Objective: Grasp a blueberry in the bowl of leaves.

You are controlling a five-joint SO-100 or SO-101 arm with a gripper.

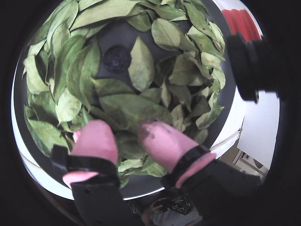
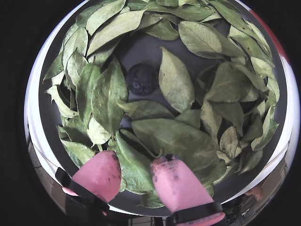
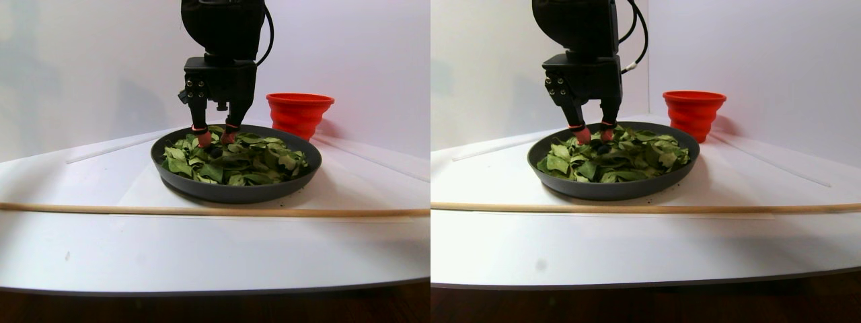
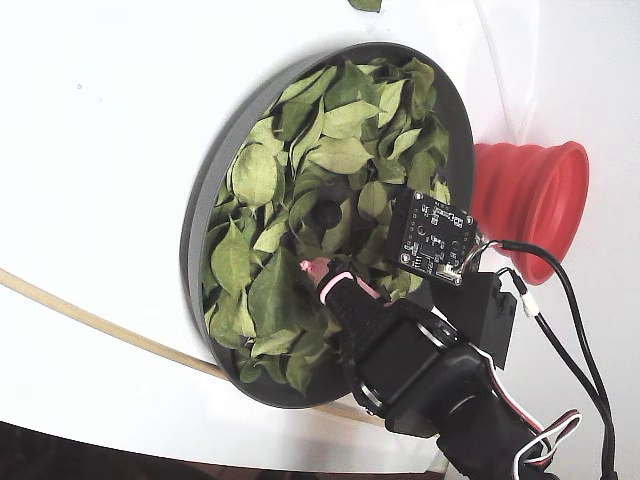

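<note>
Blueberry point(image 2: 141, 78) sits uncovered on bare bowl point(image 2: 141, 49) bottom, upper centre of a wrist view, ringed by leaves point(image 2: 174, 136). My fingers point(image 2: 101, 172) hang open and empty above the near leaves; grasping remains undone.

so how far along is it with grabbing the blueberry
Done: the gripper is down over the bowl, its pink fingertips apart just above the leaves. In hand: nothing; the jaws are open and empty. Left: the blueberry lies exposed on the bare bowl floor, ahead of the fingertips in both wrist views, so the gripper likely has to move forward, straddle it and close.
</note>
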